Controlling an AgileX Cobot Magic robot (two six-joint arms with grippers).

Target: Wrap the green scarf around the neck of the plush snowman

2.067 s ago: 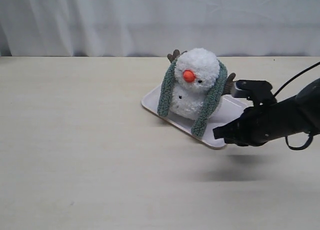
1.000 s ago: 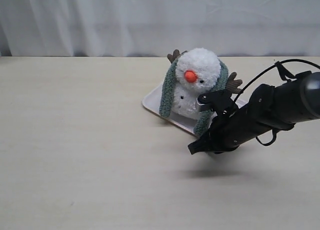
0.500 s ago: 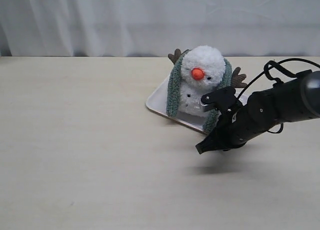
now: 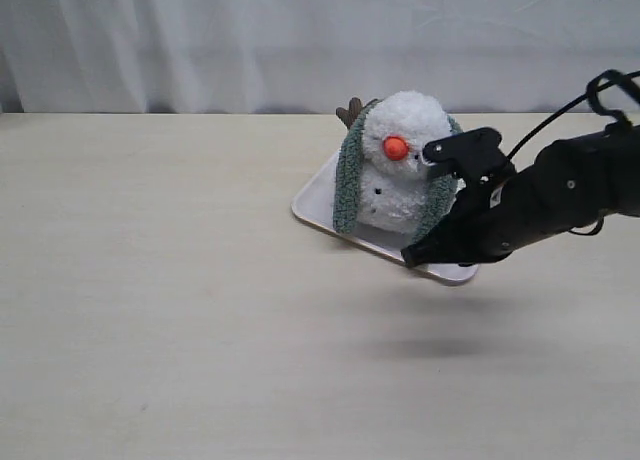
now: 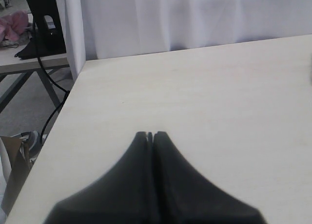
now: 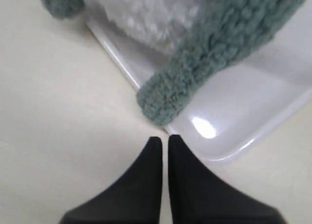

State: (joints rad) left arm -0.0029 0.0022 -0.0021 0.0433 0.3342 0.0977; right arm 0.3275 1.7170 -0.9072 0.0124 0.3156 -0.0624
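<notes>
Presumably lining up a grab, the right gripper (image 6: 163,138) is hovering with jaws pressed together and empty beside the green scarf (image 6: 195,78) end dangling at the plush snowman's (image 4: 395,195) five o'clock.

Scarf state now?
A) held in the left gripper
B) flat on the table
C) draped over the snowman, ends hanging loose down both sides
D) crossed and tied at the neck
C: the green scarf runs down both sides of the plush snowman on the tray, its ends hanging apart and uncrossed.
</notes>
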